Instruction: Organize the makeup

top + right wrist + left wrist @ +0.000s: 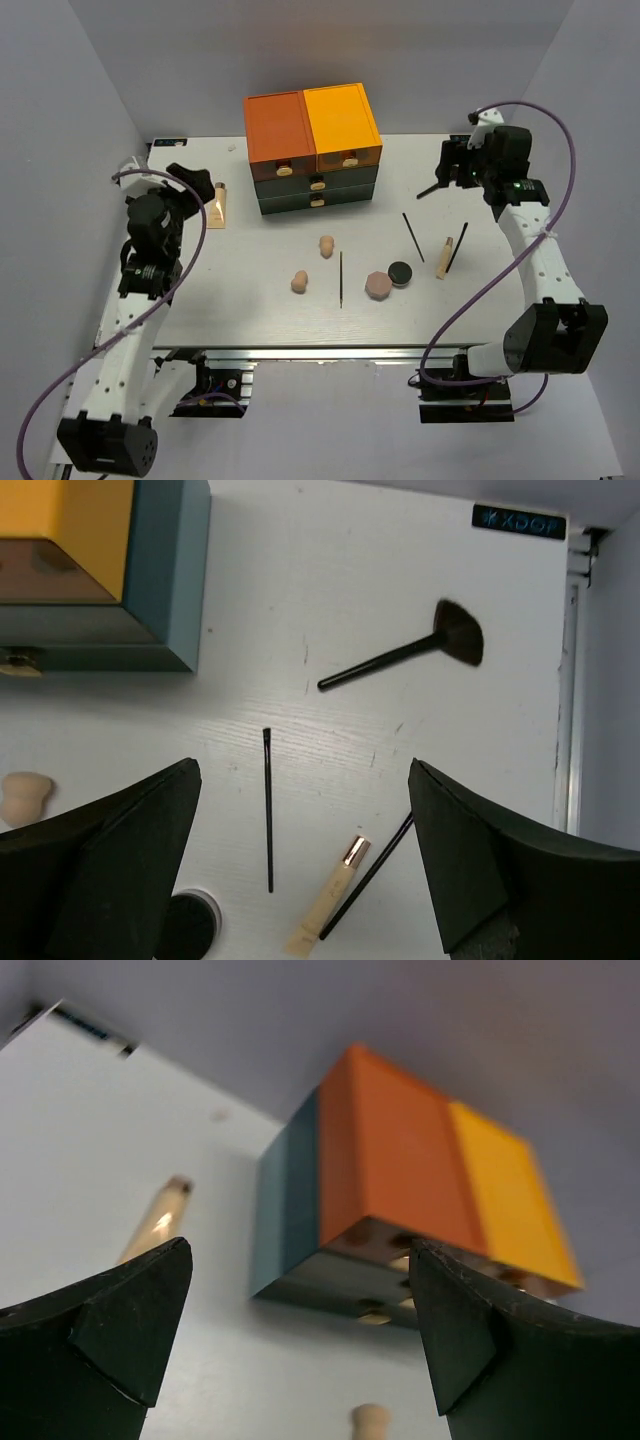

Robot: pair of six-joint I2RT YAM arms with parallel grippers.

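Two peach sponges (327,245) (300,283), a pink puff (378,285) and a small black jar (400,273) lie mid-table. Thin black sticks (341,278) (413,236) (457,247) lie among them. One beige tube (444,257) lies at the right, another (218,205) at the left. My left gripper (185,180) is open and empty above the left tube (155,1222). My right gripper (452,165) is open and empty, high over a stick (268,810), the right tube (328,900) and the jar (185,927).
The orange-and-dark drawer box (312,148) stands at the back centre, drawers shut; it also shows in the left wrist view (400,1170). A black fan brush (410,652) lies near the back right edge. Grey walls enclose the table.
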